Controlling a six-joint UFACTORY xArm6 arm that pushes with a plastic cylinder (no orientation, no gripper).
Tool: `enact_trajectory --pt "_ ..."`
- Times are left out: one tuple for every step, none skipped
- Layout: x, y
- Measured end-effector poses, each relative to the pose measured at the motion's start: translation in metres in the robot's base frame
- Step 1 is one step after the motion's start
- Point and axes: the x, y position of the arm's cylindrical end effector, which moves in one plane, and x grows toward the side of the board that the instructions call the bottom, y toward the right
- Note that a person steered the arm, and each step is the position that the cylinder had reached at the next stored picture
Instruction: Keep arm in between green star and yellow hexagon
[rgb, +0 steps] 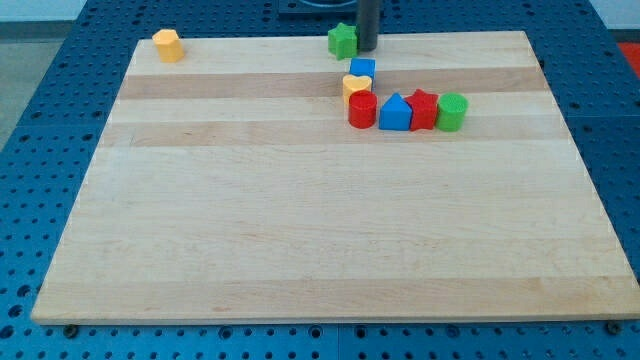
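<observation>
The green star (342, 40) lies at the view's top edge of the wooden board, near the middle. The yellow hexagon (167, 45) lies at the board's top left corner. My tip (367, 48) is at the end of the dark rod, right beside the green star on its right side, touching or nearly touching it. The tip is not between the two blocks; the star lies between it and the hexagon.
A cluster sits just below the tip: a blue cube (363, 68), a yellow heart (356, 87), a red cylinder (362, 110), a blue triangle (395, 112), a red star (423, 108) and a green cylinder (452, 110). The board (320, 230) rests on a blue perforated table.
</observation>
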Motion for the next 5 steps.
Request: enact_trajectory --pt "0.0 -0.011" --pt "0.002 -0.025" --pt "0.004 -0.01" --pt "-0.02 0.002" --pt "-0.021 0.002"
